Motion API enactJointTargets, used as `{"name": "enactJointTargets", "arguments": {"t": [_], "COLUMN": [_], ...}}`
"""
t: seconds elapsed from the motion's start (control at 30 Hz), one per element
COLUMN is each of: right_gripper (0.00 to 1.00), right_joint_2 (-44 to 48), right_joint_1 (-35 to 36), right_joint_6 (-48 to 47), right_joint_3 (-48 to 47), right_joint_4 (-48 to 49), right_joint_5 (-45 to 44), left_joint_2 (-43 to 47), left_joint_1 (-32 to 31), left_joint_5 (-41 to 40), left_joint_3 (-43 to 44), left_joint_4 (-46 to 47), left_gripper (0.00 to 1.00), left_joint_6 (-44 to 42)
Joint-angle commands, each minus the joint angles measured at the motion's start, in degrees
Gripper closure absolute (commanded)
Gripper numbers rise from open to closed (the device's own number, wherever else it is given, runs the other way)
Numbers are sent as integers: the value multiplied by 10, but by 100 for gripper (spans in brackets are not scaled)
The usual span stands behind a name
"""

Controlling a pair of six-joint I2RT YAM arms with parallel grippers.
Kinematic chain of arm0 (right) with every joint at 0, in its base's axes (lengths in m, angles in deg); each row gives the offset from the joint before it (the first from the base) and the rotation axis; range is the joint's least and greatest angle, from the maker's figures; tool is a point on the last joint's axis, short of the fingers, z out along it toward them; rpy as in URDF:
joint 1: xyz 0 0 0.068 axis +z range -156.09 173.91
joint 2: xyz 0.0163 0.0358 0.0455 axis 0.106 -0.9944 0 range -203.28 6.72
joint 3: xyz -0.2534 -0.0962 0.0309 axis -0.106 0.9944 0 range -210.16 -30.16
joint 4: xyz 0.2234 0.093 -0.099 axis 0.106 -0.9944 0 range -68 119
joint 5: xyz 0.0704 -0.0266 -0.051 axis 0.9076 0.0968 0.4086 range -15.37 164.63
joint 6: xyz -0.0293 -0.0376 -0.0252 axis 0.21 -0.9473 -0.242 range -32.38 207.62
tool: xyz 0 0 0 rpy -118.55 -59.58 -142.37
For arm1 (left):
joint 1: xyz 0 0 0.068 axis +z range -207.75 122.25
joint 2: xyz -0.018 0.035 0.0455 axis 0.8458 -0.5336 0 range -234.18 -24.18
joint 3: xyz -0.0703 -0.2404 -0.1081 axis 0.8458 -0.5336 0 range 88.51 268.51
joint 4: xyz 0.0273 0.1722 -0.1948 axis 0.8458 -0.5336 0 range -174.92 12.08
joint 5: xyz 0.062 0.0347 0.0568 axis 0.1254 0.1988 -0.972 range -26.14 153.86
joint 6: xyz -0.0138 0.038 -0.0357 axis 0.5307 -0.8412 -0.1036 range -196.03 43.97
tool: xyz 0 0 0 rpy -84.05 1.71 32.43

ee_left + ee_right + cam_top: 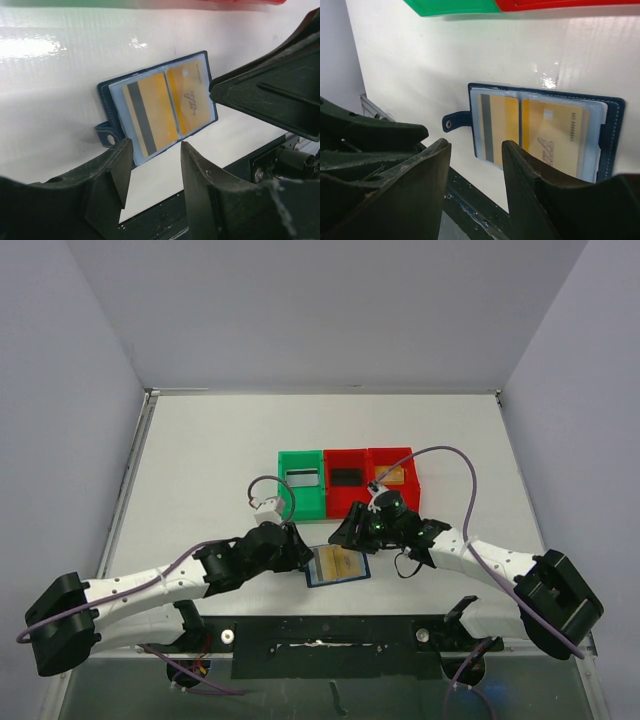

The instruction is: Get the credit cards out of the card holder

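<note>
We see the card holder [338, 566] lying open near the middle of the counter's near edge, with two gold credit cards [192, 100] in its pockets. The left gripper [152, 165] and the right gripper [476, 150] are close to it, both with fingers spread and holding nothing.

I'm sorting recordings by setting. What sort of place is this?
Probably a robotics lab test cell: a white table boxed in by plain grey walls, a left arm and right arm mounted at its near edge, and staged props: an open card holder, a green bin, red bins.
</note>
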Motion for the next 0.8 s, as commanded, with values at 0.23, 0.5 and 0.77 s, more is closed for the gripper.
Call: {"name": "enactJointTargets", "arguments": {"t": [0.23, 0.5, 0.77], "right_gripper": [43, 36, 45], "right_joint_2": [85, 72, 16], "right_joint_1": [1, -8, -6], "right_joint_6": [35, 27, 37], "right_joint_3": [49, 61, 60], "right_joint_4": [-4, 31, 94], "right_joint_5": [-104, -57, -9], "left_joint_2": [-106, -144, -164], "left_joint_1": [-2, 1, 2], "left_joint_5": [70, 81, 76], "left_joint_3": [74, 61, 54], "left_joint_4": [73, 93, 87], "left_gripper": [55, 56, 62], "left_joint_6": [-22, -7, 7]}}
